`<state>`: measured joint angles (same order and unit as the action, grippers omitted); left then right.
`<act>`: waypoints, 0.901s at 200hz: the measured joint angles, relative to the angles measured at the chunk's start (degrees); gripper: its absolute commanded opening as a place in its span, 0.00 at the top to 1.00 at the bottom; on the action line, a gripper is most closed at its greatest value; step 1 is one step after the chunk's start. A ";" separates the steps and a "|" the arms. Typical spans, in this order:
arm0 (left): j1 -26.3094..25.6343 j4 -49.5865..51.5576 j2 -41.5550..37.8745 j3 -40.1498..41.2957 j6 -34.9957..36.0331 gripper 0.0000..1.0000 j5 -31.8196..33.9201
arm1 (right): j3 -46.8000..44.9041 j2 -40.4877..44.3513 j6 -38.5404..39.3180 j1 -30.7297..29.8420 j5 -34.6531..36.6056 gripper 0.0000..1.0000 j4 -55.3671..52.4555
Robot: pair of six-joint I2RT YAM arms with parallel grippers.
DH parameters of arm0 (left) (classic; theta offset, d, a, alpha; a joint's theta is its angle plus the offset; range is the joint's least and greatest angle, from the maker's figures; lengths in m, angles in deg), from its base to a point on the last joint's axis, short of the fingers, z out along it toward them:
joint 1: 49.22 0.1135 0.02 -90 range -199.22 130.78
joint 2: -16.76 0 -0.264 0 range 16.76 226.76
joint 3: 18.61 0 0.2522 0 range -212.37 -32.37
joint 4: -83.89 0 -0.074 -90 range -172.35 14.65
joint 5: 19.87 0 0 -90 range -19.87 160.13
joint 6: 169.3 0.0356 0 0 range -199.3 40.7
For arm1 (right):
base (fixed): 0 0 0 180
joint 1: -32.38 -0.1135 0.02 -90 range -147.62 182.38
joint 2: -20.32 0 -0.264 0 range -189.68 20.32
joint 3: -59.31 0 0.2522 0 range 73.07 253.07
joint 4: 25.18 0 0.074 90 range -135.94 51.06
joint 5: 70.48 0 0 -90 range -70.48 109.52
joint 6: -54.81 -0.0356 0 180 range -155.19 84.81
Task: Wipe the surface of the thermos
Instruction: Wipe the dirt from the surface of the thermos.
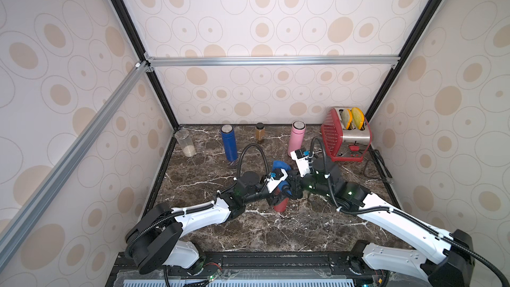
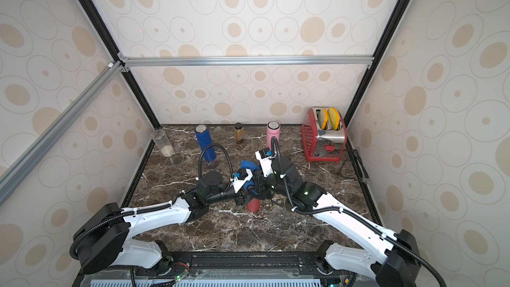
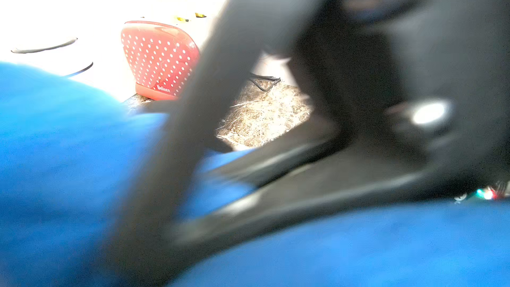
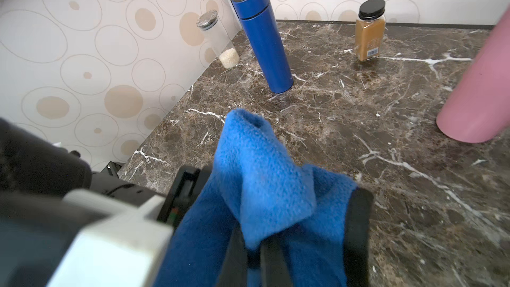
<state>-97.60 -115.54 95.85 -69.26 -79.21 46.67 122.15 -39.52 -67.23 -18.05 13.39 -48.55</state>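
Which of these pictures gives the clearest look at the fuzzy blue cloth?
The right wrist view: the fuzzy blue cloth is close and sharp, fleece nap visible. The left wrist view shows it only as a blue blur; in both top views just a fold shows, the rest hidden.

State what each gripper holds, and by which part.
Right gripper: blue cloth, pinched at a bunched fold. Left gripper: seemingly the red thermos, around its body; contact hidden.
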 measured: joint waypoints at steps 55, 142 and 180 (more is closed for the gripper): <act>0.02 2.99 -2.80 0.39 -2.56 1.00 4.66 | -7.98 14.10 -2.10 -0.07 2.69 1.00 -10.54; 0.42 5.92 -25.20 3.37 -38.82 1.00 37.94 | -7.98 15.91 0.63 0.11 4.94 1.00 -11.37; 0.59 6.67 -36.72 9.94 -62.40 1.00 46.90 | -7.78 15.69 2.71 0.52 3.54 1.00 -6.38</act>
<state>-97.01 -108.88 59.13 -59.31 -141.61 93.58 114.37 -23.82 -64.52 -17.53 16.93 -54.93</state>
